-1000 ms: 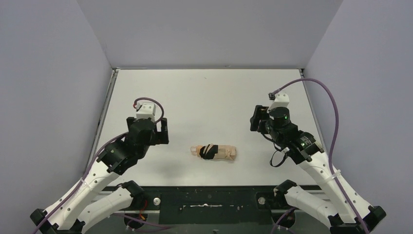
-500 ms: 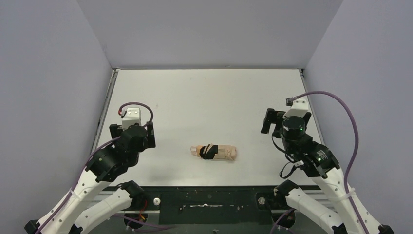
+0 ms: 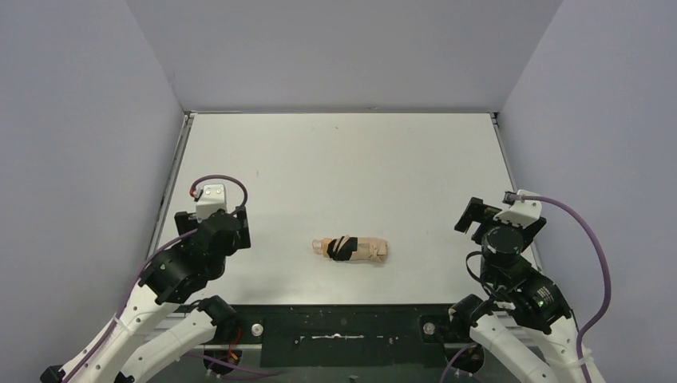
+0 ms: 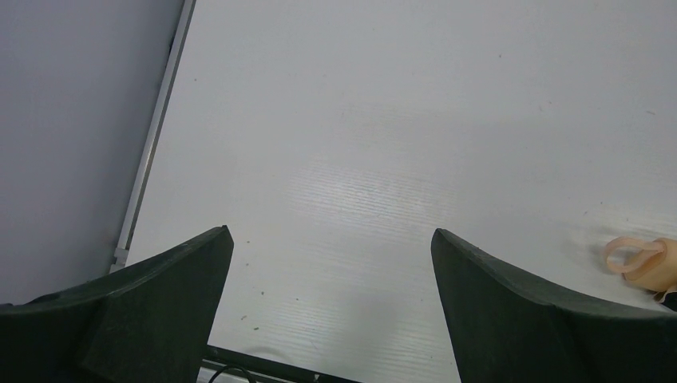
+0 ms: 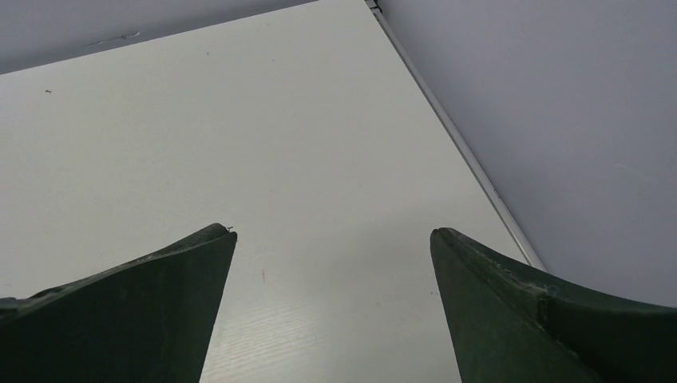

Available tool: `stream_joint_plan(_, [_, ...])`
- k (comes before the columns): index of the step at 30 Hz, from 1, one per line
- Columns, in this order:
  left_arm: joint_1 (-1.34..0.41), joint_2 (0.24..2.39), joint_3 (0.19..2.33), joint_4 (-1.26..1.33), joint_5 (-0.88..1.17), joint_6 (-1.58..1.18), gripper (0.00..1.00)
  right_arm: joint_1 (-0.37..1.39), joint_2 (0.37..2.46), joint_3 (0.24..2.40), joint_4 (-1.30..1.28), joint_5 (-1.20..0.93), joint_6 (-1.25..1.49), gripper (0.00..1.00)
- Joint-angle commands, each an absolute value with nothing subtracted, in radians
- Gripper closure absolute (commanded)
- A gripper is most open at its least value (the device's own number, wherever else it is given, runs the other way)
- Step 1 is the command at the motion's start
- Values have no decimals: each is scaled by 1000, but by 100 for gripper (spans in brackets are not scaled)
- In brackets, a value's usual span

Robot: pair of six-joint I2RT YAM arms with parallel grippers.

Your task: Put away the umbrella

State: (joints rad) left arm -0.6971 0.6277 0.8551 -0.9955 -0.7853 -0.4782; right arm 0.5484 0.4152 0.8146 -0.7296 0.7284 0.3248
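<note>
The umbrella (image 3: 351,250), folded into a short tan bundle with a black strap round it, lies on the white table (image 3: 343,159) near the front middle. Its tan handle loop (image 4: 639,259) shows at the right edge of the left wrist view. My left gripper (image 3: 214,223) hangs to the umbrella's left, well apart from it, open (image 4: 331,231) with only bare table between the fingers. My right gripper (image 3: 501,219) is off to the umbrella's right by the table's right edge, also open (image 5: 331,231) and holding nothing.
Grey walls close in the table on the left (image 3: 88,159), back and right (image 3: 591,144). A metal edge strip (image 5: 463,152) runs along the right side. A black rail (image 3: 343,327) carrying the arm bases crosses the near edge.
Both arms have drawn back toward the near edge and outward, away from the umbrella. The right gripper's jaws have spread wider. The umbrella has not moved.
</note>
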Motion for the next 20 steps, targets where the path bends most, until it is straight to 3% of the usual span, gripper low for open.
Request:
stream_joint_plan(1, [-692,644,861,-970,-818,-467,6,545,403,793,-650,807,299,0])
stream_joint_plan(20, [-692,703,878,-959,-827,-467,4,546,490,763,-637,845,333,0])
